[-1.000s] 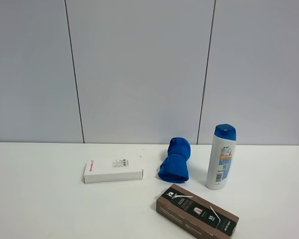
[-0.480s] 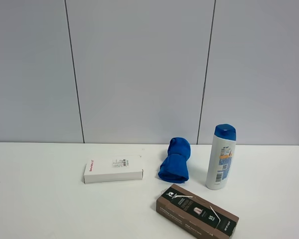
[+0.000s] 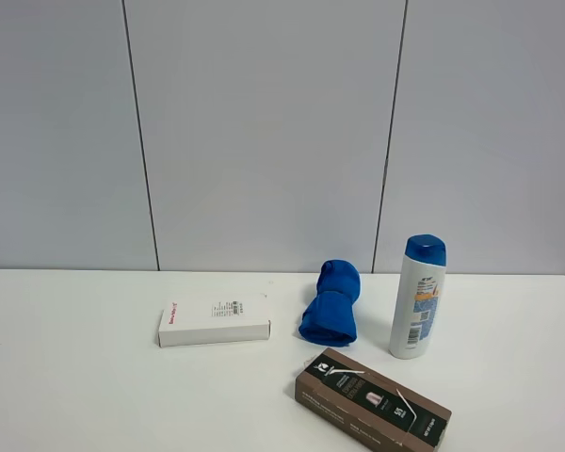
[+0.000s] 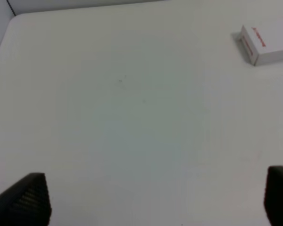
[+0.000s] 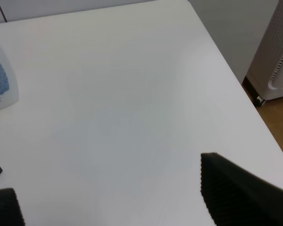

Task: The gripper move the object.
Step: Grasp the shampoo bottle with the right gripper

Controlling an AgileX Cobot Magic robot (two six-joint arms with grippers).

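The white shampoo bottle with a blue cap stands upright at the right of the white table, barcode side toward the camera. Its base also shows in the right wrist view. Neither arm shows in the exterior high view. My left gripper is open over bare table, its dark fingertips far apart, with nothing between them. My right gripper is open and empty over the table's right part, well away from the bottle.
A blue rolled cloth lies just left of the bottle. A flat white box lies further left, also in the left wrist view. A brown box lies at the front. The table's right edge is near, a white appliance beyond.
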